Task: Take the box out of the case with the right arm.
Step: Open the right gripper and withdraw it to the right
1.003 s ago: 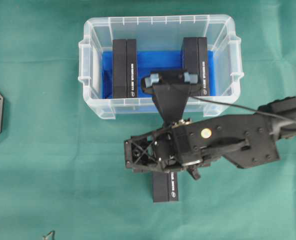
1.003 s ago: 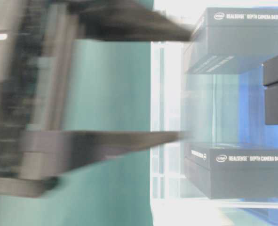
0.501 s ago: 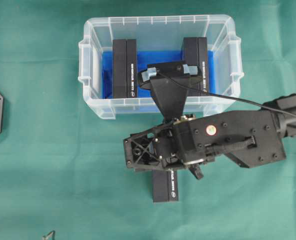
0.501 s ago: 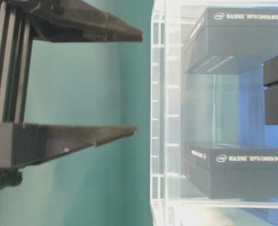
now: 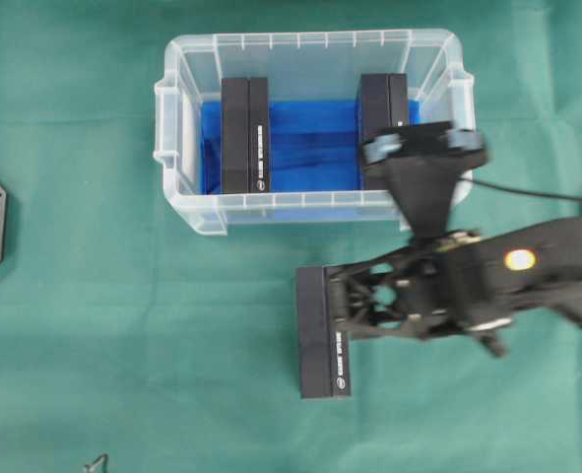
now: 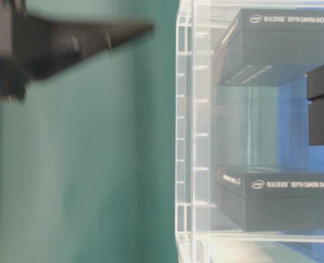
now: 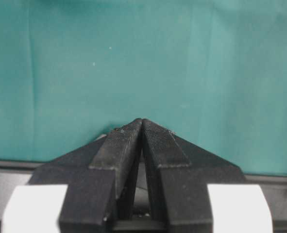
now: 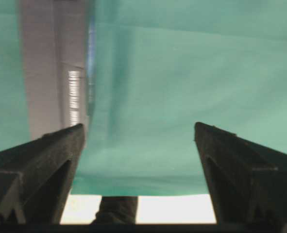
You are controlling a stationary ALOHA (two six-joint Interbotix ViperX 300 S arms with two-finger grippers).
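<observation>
Two black boxes stand inside the case, one at its left wall and one partly under the right arm; a third box lies on the table, outside the case and just left of the right jaws. The right gripper has its jaws spread wide and empty, with bare green cloth between them and the case's rim nearby. The left gripper has its jaws pressed together over bare cloth.

The right arm has slid toward the right side of the overhead frame. The box on the green desk, once half hidden under it, now shows almost fully.
</observation>
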